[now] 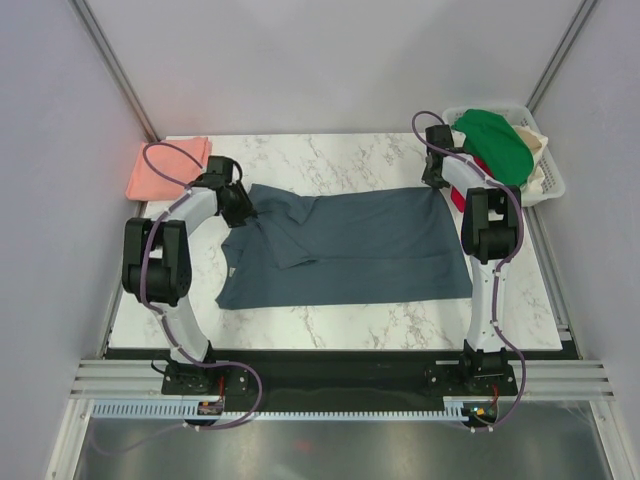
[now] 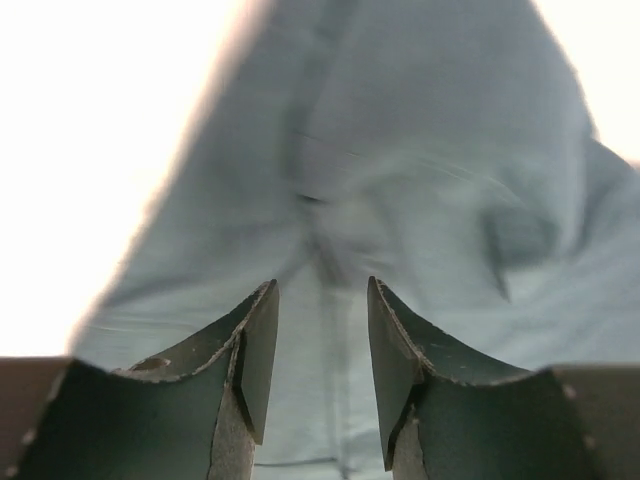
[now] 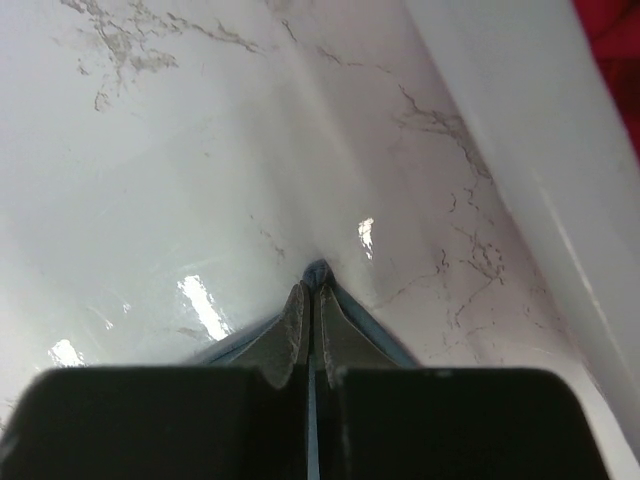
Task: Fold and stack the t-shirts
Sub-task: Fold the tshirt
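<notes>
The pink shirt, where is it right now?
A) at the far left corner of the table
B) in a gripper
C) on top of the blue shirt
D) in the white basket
A: the pink shirt lies at the far left corner of the table, apart from the blue shirt spread in the middle.

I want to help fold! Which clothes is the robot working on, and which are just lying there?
Part of the job:
- slate-blue t-shirt, spread out
- salmon-pink t-shirt, at the far left corner
- right gripper, pinching the blue shirt's edge
- left gripper, open over that shirt

Just lying about:
- white basket
- green garment, red garment and cream garment in it
</notes>
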`<act>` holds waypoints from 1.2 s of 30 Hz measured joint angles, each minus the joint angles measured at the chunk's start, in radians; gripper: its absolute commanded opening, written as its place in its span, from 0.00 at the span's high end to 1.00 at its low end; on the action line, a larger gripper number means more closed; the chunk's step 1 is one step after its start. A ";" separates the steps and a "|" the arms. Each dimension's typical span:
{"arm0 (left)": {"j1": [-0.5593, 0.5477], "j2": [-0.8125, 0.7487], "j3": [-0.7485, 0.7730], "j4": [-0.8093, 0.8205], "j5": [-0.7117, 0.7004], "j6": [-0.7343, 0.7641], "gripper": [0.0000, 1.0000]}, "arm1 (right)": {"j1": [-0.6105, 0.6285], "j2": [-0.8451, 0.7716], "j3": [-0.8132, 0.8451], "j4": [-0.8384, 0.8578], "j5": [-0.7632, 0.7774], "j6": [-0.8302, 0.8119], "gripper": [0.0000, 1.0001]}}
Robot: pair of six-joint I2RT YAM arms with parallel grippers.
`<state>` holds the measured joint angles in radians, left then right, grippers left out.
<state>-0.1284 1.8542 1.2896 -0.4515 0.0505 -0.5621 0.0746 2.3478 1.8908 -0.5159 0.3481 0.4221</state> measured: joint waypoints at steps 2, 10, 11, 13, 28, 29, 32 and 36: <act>0.037 0.000 -0.017 0.007 -0.006 -0.005 0.53 | -0.001 0.000 0.000 0.003 -0.005 0.000 1.00; 0.069 0.034 -0.006 0.085 0.000 -0.029 0.57 | -0.003 -0.005 -0.011 0.016 -0.017 0.000 1.00; 0.069 0.049 0.001 0.094 0.003 -0.033 0.57 | -0.003 -0.007 -0.013 0.019 -0.019 0.000 1.00; 0.069 0.083 0.018 0.108 0.006 -0.038 0.57 | -0.003 -0.009 -0.018 0.024 -0.024 0.000 1.00; 0.069 0.177 0.091 0.172 0.027 -0.053 0.93 | -0.006 -0.016 -0.037 0.050 -0.038 0.000 1.00; 0.069 0.182 0.098 0.175 0.029 -0.055 0.97 | -0.006 -0.016 -0.037 0.051 -0.038 0.000 1.00; 0.069 0.188 0.113 0.181 0.031 -0.055 0.98 | -0.006 -0.016 -0.038 0.053 -0.038 0.000 1.00; 0.069 0.188 0.122 0.183 0.034 -0.055 0.98 | -0.006 -0.017 -0.039 0.053 -0.037 0.000 1.00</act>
<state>-0.0593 2.0422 1.4120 -0.2680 0.0841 -0.6167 0.0689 2.3310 1.8523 -0.4625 0.3111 0.4221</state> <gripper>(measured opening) 0.026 0.011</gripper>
